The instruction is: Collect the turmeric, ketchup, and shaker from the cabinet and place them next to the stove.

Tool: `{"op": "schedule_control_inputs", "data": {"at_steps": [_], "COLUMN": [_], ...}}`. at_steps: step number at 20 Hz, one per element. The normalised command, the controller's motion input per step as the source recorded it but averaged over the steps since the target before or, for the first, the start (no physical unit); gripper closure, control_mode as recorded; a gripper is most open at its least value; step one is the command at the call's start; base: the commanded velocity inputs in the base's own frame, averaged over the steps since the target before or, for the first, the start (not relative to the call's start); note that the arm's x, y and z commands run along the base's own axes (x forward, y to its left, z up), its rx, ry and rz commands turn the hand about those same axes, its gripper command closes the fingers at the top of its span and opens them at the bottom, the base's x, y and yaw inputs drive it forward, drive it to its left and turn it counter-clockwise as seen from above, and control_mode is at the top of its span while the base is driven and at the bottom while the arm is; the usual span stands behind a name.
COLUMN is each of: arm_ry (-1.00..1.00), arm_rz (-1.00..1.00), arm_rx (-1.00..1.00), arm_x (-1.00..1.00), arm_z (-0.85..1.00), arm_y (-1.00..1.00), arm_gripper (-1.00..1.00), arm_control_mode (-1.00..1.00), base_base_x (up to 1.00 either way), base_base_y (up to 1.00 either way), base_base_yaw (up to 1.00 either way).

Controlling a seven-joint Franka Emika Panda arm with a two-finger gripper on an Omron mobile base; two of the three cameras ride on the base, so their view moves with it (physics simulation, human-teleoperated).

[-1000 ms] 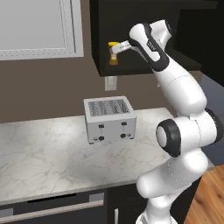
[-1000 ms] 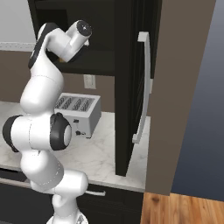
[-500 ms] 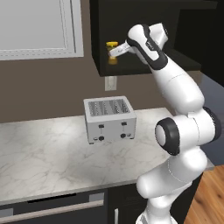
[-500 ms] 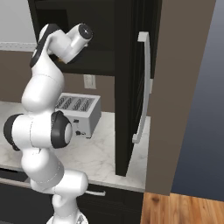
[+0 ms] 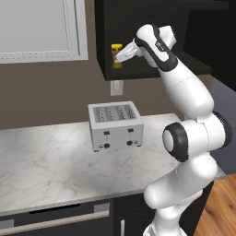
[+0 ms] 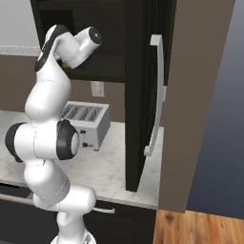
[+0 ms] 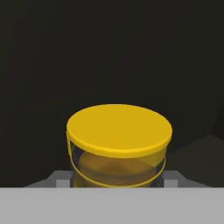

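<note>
Compared with the earlier left base frames, little displacement is seen: the gripper is kept at the cabinet opening with the turmeric at its tip, and the arm pose is nearly unchanged. Over that interval the jaws have been brought inward from their widest spread.

In the hand view, the turmeric is presented close up: an amber jar under a wider yellow cap, upright, set against the dark cabinet interior. One grey finger tip is seen just beside the jar on one side and a second on the other, so the jaws are pinched on the jar body below the cap.

From the left base view, only the yellow cap and a sliver of the jar are visible ahead of the white hand, at the lower left corner of the cabinet, above the wall outlet. This view alone shows the jar's position relative to the room.

In the right base view, the hand is reached into the cabinet, and the jar is hidden behind the arm; the open cabinet door with its long handle is displayed here instead.

Below, a silver toaster is placed on the marble counter, well apart from the jar.
</note>
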Motion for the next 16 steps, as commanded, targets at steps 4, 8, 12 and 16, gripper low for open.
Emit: {"op": "schedule_control_inputs", "data": {"at_steps": [4,8,12,16], "arm_ry": [0.0,0.0,0.0,0.0], "arm_rz": [0.04,0.0,0.0,0.0], "arm_rx": [-0.01,0.0,0.0,0.0], "arm_x": [0.0,0.0,0.0,0.0], "arm_z": [-0.01,0.0,0.0,0.0], "arm_y": [0.12,0.0,0.0,0.0], "arm_gripper": [1.0,1.0,1.0,1.0], "arm_control_mode": [-1.0,-1.0,-1.0,-1.0], "base_base_x": [0.0,0.0,0.0,0.0], "base_base_y": [0.0,0.0,0.0,0.0], "base_base_yaw": [0.0,0.0,0.0,0.0]}}
